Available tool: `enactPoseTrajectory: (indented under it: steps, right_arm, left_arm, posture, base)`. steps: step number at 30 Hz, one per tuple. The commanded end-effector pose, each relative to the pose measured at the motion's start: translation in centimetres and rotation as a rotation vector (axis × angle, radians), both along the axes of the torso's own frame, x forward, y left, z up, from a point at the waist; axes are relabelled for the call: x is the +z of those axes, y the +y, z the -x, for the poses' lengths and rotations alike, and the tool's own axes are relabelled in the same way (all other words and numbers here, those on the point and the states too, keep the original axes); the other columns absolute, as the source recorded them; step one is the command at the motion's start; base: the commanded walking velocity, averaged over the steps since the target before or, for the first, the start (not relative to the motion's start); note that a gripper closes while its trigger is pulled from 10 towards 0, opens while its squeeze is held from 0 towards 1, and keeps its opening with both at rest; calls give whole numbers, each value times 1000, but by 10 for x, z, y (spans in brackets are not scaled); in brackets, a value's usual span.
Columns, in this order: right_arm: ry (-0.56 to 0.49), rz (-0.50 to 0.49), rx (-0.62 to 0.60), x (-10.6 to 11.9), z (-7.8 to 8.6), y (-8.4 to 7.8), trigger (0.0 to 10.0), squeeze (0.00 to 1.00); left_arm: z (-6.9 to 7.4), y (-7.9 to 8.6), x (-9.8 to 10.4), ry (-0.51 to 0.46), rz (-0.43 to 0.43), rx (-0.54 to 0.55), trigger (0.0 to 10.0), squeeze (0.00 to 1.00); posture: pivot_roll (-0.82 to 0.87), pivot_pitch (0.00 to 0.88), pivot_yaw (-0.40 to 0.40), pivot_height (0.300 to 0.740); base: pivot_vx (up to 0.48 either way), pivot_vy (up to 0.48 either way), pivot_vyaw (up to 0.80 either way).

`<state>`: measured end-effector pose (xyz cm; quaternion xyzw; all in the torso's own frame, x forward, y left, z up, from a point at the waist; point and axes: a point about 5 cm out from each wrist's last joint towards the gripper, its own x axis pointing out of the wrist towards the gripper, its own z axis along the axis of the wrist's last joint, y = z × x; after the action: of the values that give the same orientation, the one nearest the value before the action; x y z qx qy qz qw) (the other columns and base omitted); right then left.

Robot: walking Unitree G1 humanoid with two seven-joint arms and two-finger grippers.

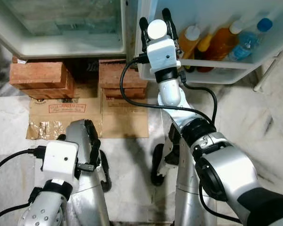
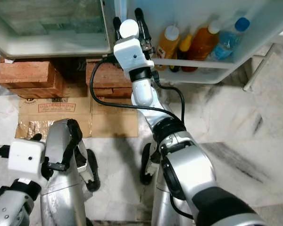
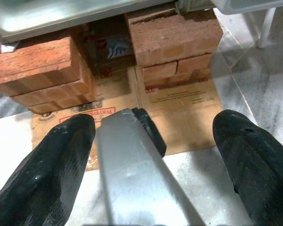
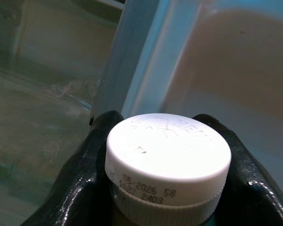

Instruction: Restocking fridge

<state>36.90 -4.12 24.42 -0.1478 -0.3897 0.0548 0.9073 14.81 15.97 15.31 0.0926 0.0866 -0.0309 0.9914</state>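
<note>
white cap (image 4: 167, 157) of a bottle sat tight between the right gripper (image 1: 155, 29) fingers (image 4: 85, 188), up by the fridge door shelf (image 1: 217, 75) with orange bottles (image 1: 221, 42). down low, the left gripper (image 3: 151, 160) fingers were wide apart in front of bricks (image 3: 42, 70) and cardboard (image 1: 85, 113).

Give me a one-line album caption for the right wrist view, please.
Right gripper clamps a bottle by its white cap, stamped with a date, beside the fridge's pale door edge.
</note>
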Motion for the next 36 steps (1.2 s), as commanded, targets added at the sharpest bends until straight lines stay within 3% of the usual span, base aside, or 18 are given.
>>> enactPoseTrajectory:
  steps: [1,7,9,12,16,20,23,30,36]
  right_arm:
    - [60,-62,-90,-3,-9,-17,10000,0]
    - [53,-54,-155,1,-14,-32,10000,0]
    - [57,-61,-221,6,-20,-51,10000,0]
    - [67,-74,-246,7,-22,-61,10000,0]
    - [148,-132,-205,6,-27,-82,10000,0]
    - [266,-199,-15,-7,-27,-82,10000,0]
    - [307,-155,112,-22,-21,-80,10000,0]
    - [258,-87,4,-18,-22,-93,10000,0]
    - [230,-202,14,-1,-26,-95,10000,0]
  left_arm:
    - [6,1,1,11,-4,7,10000,0]
    - [12,2,4,16,-7,10,10000,0]
    - [13,3,5,17,-8,12,10000,0]
    - [14,3,5,19,-9,13,10000,0]
    - [14,2,4,20,-6,12,10000,0]
    - [12,0,3,20,3,11,10000,0]
    - [9,-1,2,15,12,4,10000,0]
    - [8,-2,1,13,17,2,10000,0]
    - [8,-3,2,5,22,2,10000,0]
  posture:
    - [351,535,-4,462]
    - [369,549,6,462]
    - [373,551,7,462]
    - [371,553,7,462]
    - [363,552,2,462]
    - [347,550,1,462]
    - [333,544,-1,462]
    - [324,541,-1,462]
    - [331,539,-3,462]
  base:
    - [0,0,0]
    - [0,0,0]
    - [0,0,0]
    - [0,0,0]
    - [0,0,0]
    - [0,0,0]
    - [0,0,0]
    - [0,0,0]
    - [0,0,0]
